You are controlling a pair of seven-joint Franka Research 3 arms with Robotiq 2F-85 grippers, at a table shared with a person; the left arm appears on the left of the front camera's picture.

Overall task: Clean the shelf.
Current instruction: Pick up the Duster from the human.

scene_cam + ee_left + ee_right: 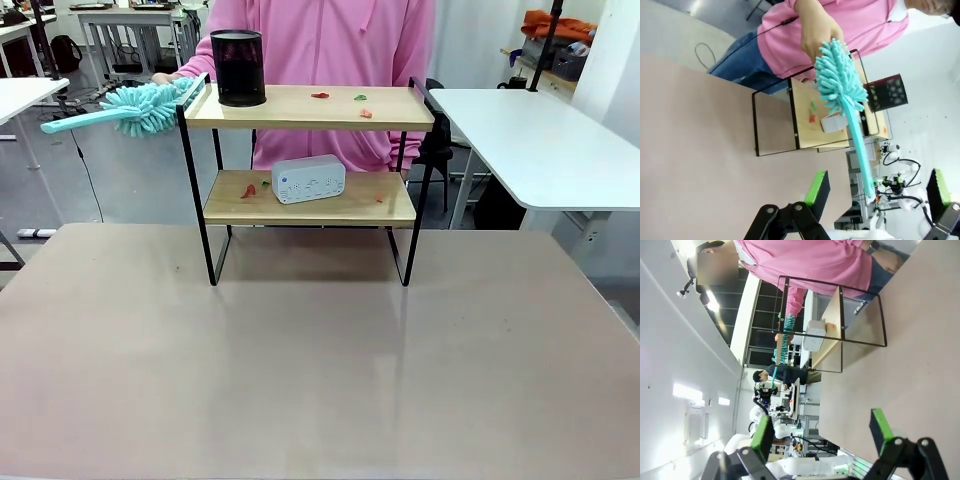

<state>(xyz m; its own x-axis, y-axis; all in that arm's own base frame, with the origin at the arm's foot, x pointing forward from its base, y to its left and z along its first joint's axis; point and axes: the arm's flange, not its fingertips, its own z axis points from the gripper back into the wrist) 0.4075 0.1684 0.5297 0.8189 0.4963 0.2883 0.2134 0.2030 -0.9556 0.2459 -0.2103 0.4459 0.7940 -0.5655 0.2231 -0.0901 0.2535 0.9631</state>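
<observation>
Open table (320,380) before shelf (290,108), cup (238,68) and duster (150,105) at left end

Lab, white tables (540,140) all around

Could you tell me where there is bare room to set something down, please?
The beige tabletop in front of the two-tier wooden shelf is bare throughout. On the top board, the stretch between the black mesh cylinder and the red and green scraps is free. The lower board is crowded: a white box-shaped device sits mid-board, with more scraps either side.
</observation>
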